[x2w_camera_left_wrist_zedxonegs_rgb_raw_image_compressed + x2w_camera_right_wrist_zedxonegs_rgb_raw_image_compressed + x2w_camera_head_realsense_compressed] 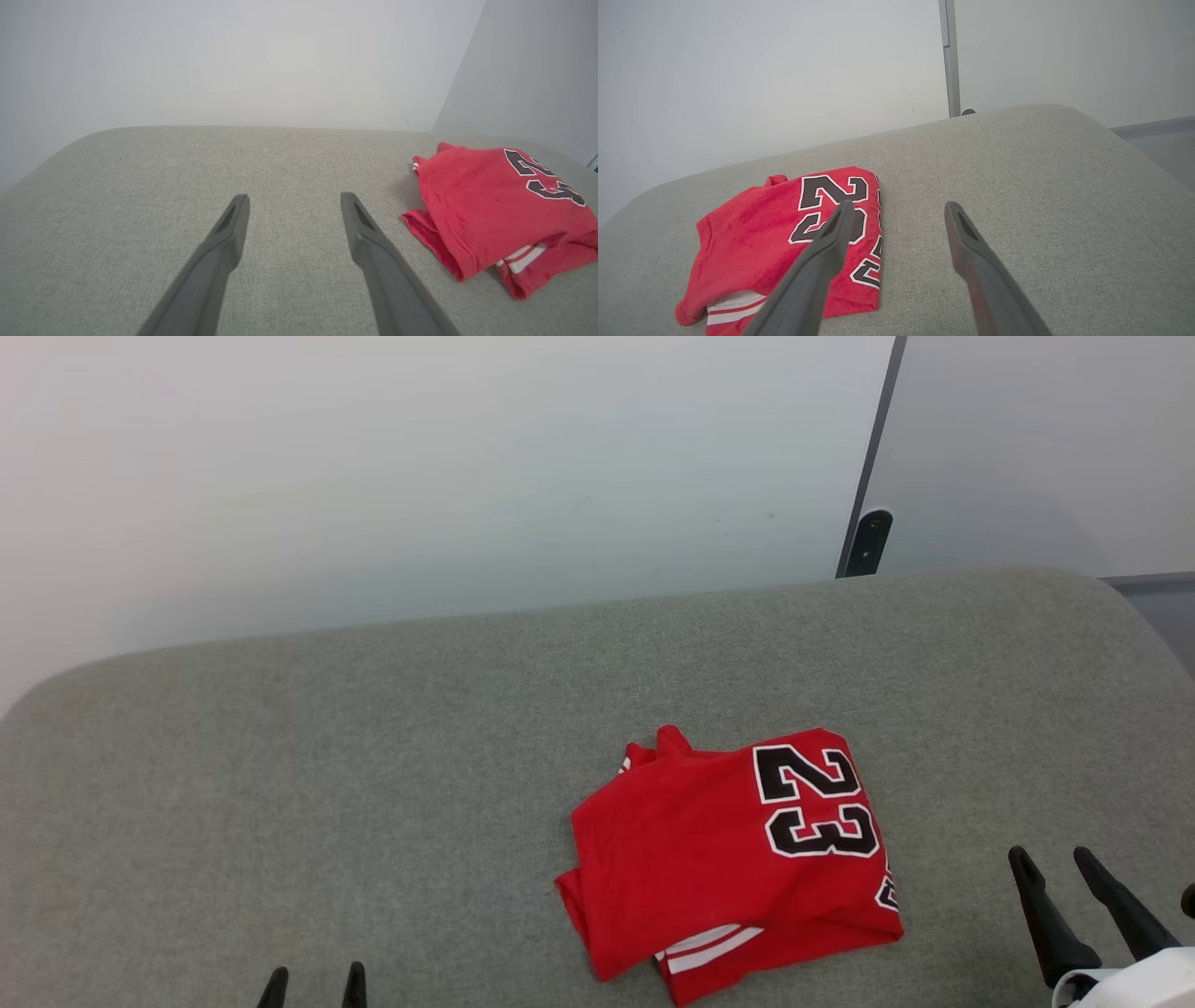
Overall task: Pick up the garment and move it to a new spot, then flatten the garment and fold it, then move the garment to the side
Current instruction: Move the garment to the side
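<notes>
We see the garment point(728, 859) folded at 5 o'clock. Left gripper point(316, 972) at 7, right gripper point(1050, 853) at 4, both spread, empty.

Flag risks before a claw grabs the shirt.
1. The shirt sits in loose layers with striped trim poking out in front; a pinch may lift only the top layer.
2. The left claw hangs open well away, so the right claw alone would likely let it droop and unfold.
</notes>
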{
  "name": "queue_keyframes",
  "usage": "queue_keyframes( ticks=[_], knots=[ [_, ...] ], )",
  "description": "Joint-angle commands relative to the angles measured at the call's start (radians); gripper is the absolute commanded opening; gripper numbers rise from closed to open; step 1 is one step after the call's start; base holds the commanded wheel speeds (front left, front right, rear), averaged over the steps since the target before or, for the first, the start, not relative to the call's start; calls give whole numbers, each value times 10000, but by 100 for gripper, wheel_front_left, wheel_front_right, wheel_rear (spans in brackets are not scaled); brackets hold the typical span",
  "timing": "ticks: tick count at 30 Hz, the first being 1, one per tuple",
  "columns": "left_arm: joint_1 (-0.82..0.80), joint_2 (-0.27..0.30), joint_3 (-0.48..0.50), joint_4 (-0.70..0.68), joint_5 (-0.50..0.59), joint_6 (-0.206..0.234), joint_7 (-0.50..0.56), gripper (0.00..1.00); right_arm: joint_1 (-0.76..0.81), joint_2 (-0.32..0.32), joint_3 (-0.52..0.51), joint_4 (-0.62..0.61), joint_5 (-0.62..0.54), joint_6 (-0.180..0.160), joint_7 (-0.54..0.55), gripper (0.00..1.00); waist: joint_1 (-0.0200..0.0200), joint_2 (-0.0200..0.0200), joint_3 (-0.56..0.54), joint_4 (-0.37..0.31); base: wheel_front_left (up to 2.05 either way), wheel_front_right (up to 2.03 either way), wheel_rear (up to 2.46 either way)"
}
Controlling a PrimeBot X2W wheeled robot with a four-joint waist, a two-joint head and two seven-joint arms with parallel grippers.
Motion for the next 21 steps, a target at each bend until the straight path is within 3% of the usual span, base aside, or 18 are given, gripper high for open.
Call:
queue_keyframes(
  ticks=[1,12,21],
  knots=[
    [-45,4,-15,-32,-67,72,6,100,99,59,17,-72,-98,-13,39,100,0,0,6,2,0,0,0],
    [-201,5,-122,5,-108,137,49,100,-29,51,128,-273,-180,-13,324,100,0,0,83,108,0,0,0],
    [-714,-114,-422,147,-184,141,-19,100,-2069,-581,1089,291,-346,-13,1713,100,0,0,510,470,0,0,0]
  ],
)
